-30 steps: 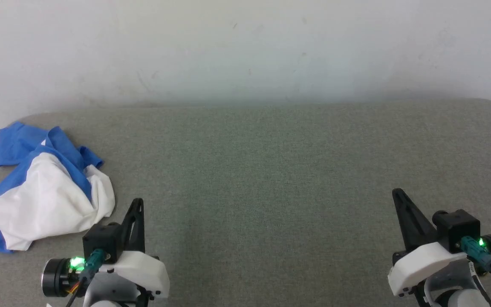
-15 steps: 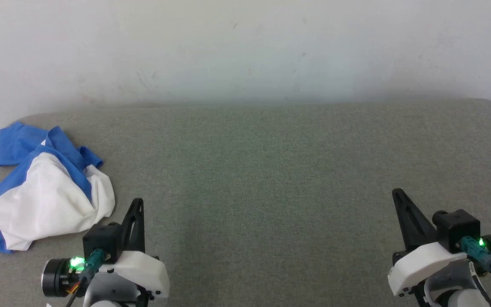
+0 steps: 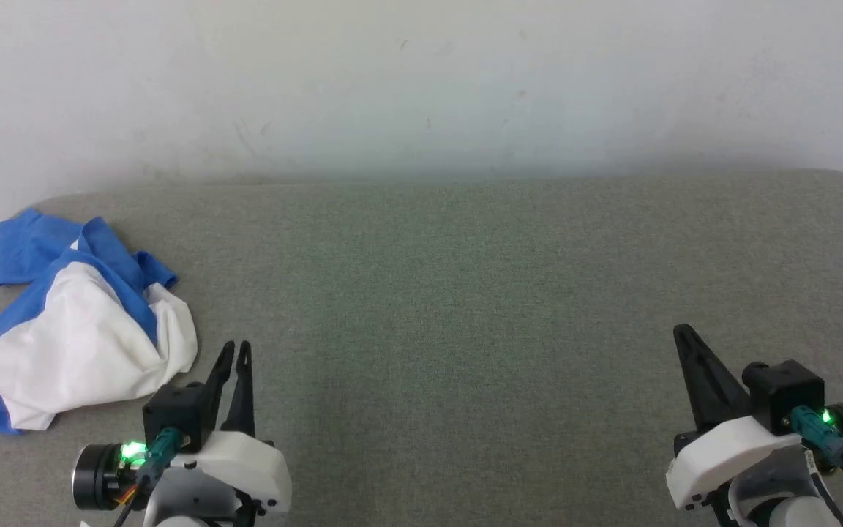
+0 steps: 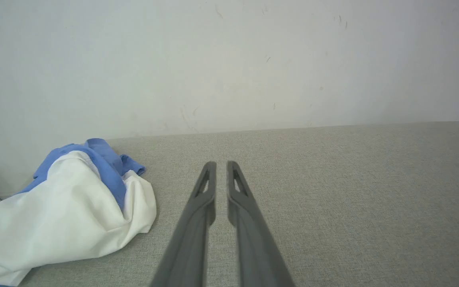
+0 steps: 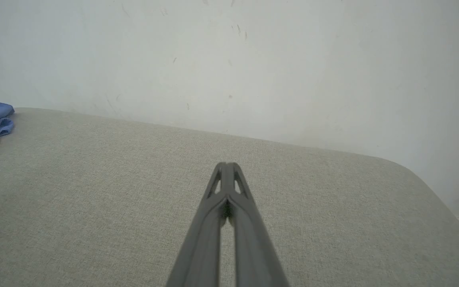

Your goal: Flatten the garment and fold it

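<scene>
Blue-and-white garment [image 3: 74, 333], crumpled on grey table [image 3: 465, 293]. Left gripper [image 3: 236, 346] just beside it, narrowly parted, empty; right gripper [image 3: 680, 331] well apart, closed.

Most of the grey pad [image 3: 465, 293] is wide open, only the crumpled shirt [image 3: 77, 344] sits at its left edge, wall [image 3: 421, 88] closes off the far side.

Bright, even, diffuse light with only faint soft shadows; wrist views blur near the bottom edge.
</scene>
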### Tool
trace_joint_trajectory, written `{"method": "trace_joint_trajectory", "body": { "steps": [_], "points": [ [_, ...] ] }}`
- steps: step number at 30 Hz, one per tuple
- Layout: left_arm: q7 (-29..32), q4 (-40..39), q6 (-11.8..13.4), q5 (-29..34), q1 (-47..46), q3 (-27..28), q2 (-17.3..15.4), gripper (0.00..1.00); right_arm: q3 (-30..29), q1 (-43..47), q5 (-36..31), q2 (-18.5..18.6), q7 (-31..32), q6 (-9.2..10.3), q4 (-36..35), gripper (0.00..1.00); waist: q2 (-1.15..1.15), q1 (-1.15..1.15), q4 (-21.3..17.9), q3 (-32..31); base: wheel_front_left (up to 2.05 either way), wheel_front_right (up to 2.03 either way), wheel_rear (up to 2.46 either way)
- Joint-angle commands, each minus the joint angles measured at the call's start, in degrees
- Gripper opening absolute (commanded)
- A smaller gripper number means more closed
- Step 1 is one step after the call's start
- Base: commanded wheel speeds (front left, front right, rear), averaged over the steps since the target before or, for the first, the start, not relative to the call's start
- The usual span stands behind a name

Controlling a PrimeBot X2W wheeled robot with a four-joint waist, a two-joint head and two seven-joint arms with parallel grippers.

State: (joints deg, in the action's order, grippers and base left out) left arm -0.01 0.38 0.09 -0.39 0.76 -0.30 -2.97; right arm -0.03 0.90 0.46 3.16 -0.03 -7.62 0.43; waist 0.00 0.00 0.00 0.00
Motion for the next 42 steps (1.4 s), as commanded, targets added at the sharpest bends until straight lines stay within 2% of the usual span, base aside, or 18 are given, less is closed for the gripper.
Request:
{"method": "trace_joint_trajectory", "body": {
  "steps": [1,23,42],
  "points": [
    [-0.10,0.05,0.03,-0.06,0.00,-0.04,0.00,1.00,-0.02,0.00,0.06,0.00,-0.10,0.00,0.05,1.00,0.00,0.00,0.00,0.02,0.00,0.00,0.00],
    [-2.62,0.97,0.82,-1.47,0.04,-0.97,0.02,1.00,-0.24,-0.07,1.01,-0.05,-2.61,0.02,0.27,1.00,0.00,0.00,0.81,-0.07,0.00,0.00,0.00],
    [-4.89,1.11,1.56,-2.32,0.85,-1.15,0.03,1.00,1.14,0.45,1.56,-0.09,-4.89,0.04,0.29,1.00,0.00,0.00,6.54,-0.58,0.00,0.00,0.00]
  ]
}}
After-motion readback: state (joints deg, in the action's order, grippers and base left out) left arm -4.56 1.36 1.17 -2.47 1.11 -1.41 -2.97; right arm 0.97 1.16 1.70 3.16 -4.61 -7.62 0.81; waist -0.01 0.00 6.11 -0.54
